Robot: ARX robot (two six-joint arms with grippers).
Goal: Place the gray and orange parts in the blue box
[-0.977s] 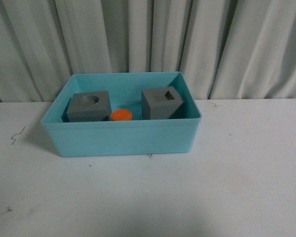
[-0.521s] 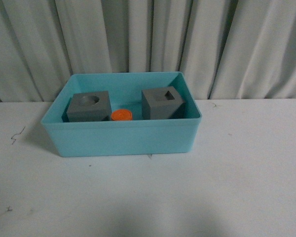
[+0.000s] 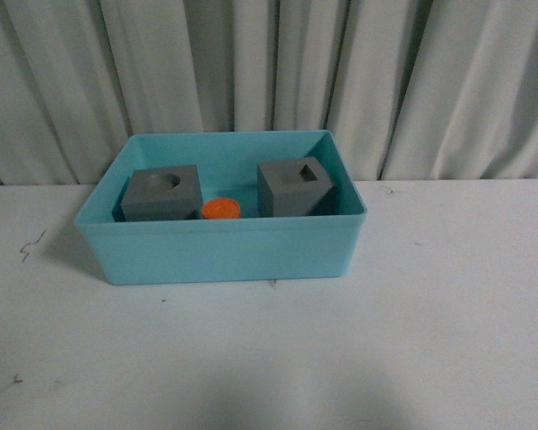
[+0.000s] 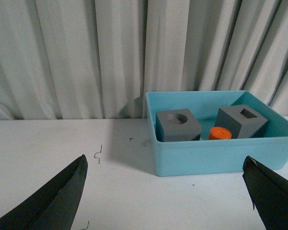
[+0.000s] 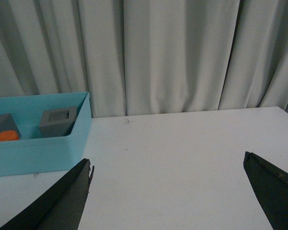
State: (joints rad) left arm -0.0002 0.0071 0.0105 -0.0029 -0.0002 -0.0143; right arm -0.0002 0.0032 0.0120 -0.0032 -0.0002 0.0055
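Both gray cubes (image 3: pixel 161 193) (image 3: pixel 295 186) and the orange cylinder (image 3: pixel 221 209) sit inside the blue box (image 3: pixel 224 255) at frame center, task apparently complete, both arms' jaws wide open and empty.

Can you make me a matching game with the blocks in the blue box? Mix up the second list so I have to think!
Things:
1. gray cube with round hole
2. gray cube with square hole
3. orange cylinder
4. blue box

Clues:
A. sits between the two cubes
B. holds all three parts
C. at the left end of the box in the front view
D. at the right end of the box in the front view

Pairs: 1-C, 2-D, 3-A, 4-B
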